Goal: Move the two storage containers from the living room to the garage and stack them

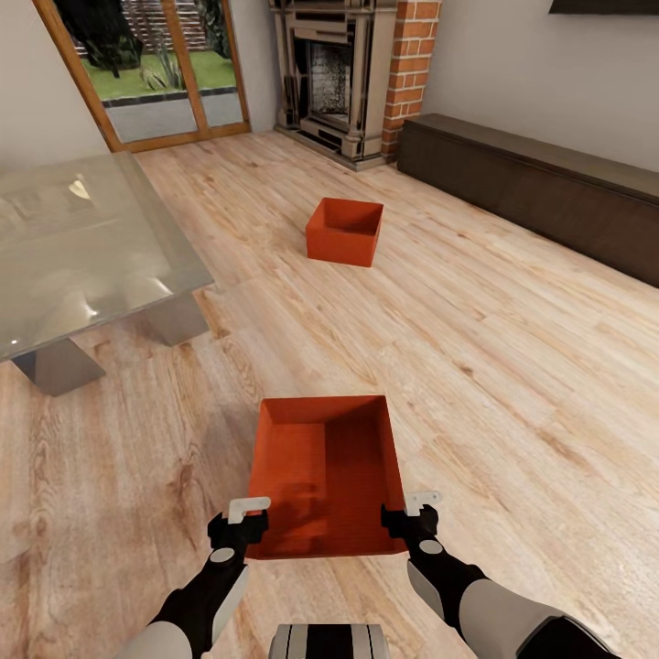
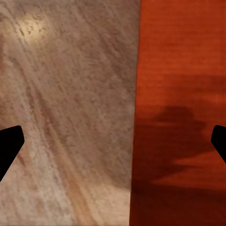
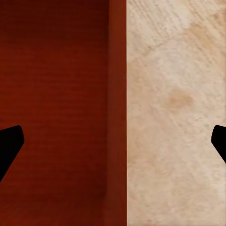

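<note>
Two orange-red storage containers stand on the living room's wood-plank flooring. The near container (image 1: 327,476) lies just ahead of my arms, and the far container (image 1: 344,231) sits mid-room. My left gripper (image 1: 249,514) is open over the near container's left wall at its near corner. My right gripper (image 1: 412,513) is open over the right wall at the other near corner. In the left wrist view the container's wall (image 2: 179,94) runs between the wide-spread fingertips (image 2: 9,146). The right wrist view shows the container's wall (image 3: 117,94) centred between the fingertips (image 3: 9,146).
A glass table (image 1: 82,247) on metal legs stands to the left. Wood-framed glass doors (image 1: 156,64) and a red-brick fireplace (image 1: 334,73) line the far wall. A long low dark cabinet (image 1: 540,192) runs along the right. Open planks (image 1: 513,348) lie between the containers.
</note>
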